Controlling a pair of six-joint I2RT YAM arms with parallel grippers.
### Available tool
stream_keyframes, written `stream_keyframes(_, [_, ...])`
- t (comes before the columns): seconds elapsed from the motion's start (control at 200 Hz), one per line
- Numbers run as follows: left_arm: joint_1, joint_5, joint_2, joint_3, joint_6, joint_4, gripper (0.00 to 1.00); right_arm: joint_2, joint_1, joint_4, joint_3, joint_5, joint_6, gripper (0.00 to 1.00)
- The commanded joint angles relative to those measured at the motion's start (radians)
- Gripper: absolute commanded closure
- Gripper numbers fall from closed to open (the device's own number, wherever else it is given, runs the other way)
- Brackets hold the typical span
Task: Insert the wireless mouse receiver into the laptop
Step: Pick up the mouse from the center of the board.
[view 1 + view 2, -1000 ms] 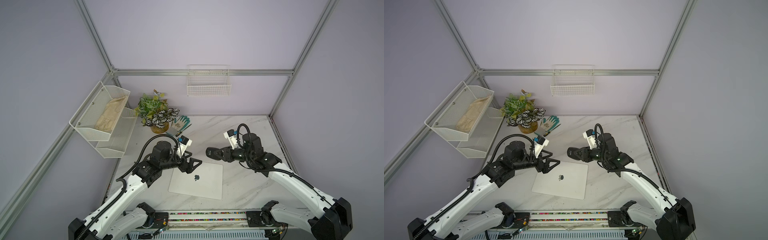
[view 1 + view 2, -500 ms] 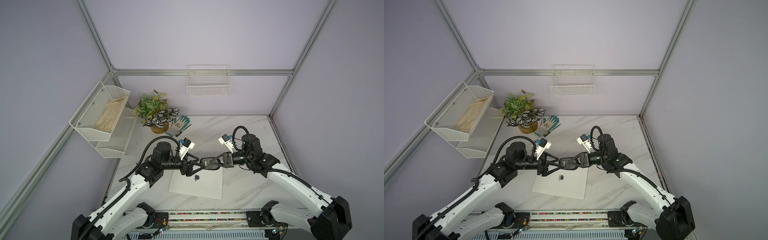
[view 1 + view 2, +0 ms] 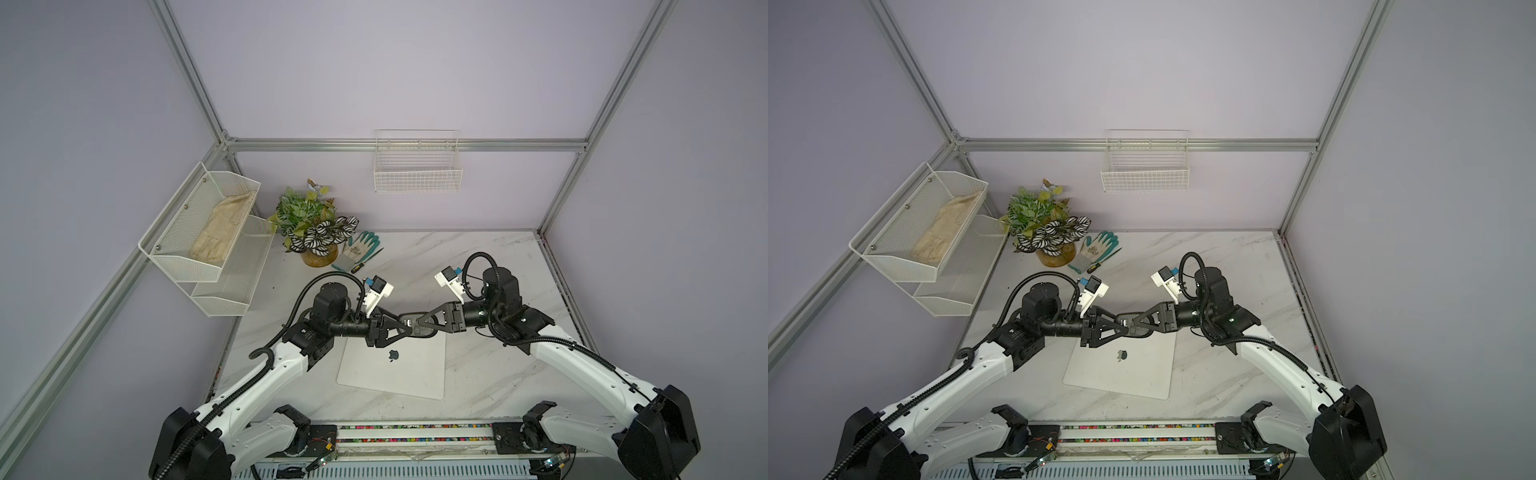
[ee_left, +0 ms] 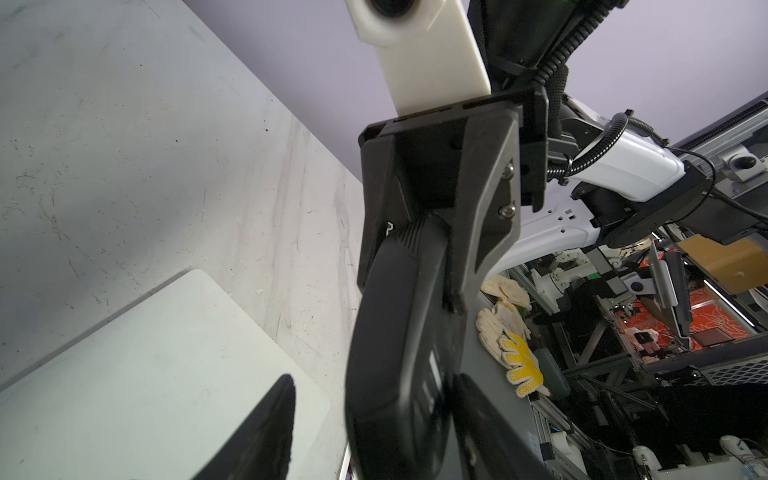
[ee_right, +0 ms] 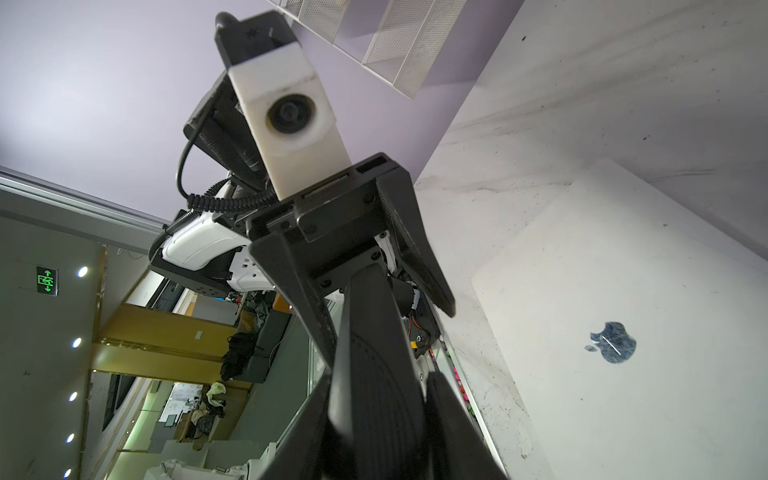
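Observation:
The silver laptop (image 3: 395, 370) (image 3: 1121, 374) lies shut on the marble table, logo up. Above its far edge hangs a black mouse (image 3: 417, 326) (image 4: 399, 332) (image 5: 374, 374), level between both arms. My right gripper (image 3: 422, 327) (image 5: 374, 415) is shut on one end of it. My left gripper (image 3: 405, 330) (image 4: 374, 382) straddles the other end. In the left wrist view one of its fingers (image 4: 282, 415) stands clear of the mouse over the laptop's lid (image 4: 145, 374). The other lies against the mouse. The wireless mouse receiver does not show in any view.
A potted plant (image 3: 316, 237), a green-tipped glove (image 3: 361, 245) and a small screwdriver (image 3: 365, 264) lie at the back left. A two-tier mesh shelf (image 3: 203, 232) hangs on the left wall. A wire basket (image 3: 417, 166) hangs on the back wall.
The arms were apart a second ago. Both have moved inward and met over the laptop's far edge. The left jaws have narrowed around the mouse's free end.

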Motion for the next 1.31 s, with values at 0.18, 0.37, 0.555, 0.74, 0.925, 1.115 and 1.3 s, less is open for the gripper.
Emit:
stream_keyframes(0.18, [0.006,0.045,0.022,-0.042,-0.13,0.214,0.5,0.013,-0.003,0.112,-0.024,-0.043,0.045,0.92])
stream_keyframes(0.37, [0.005,0.059,0.042,-0.034,-0.143,0.215,0.58,0.017,-0.002,0.114,-0.033,-0.045,0.041,0.92])
stream_keyframes(0.555, [0.002,0.058,0.059,-0.03,-0.151,0.219,0.74,0.023,-0.003,0.128,-0.039,-0.044,0.045,0.92])
stream_keyframes(0.74, [-0.005,0.043,0.069,-0.027,-0.16,0.226,0.95,0.025,-0.002,0.138,-0.039,-0.034,0.046,0.92])
stream_keyframes(0.925, [-0.007,0.009,0.061,-0.037,-0.174,0.237,1.0,0.023,-0.002,0.139,-0.039,-0.025,0.044,0.9])
stream_keyframes(1.115, [-0.008,-0.089,0.016,-0.055,-0.171,0.215,1.0,-0.001,-0.002,0.102,-0.031,0.005,0.019,0.59])
stream_keyframes(1.3, [-0.005,-0.105,0.013,-0.033,-0.149,0.163,1.0,-0.016,-0.003,0.041,-0.014,0.02,-0.017,0.56])
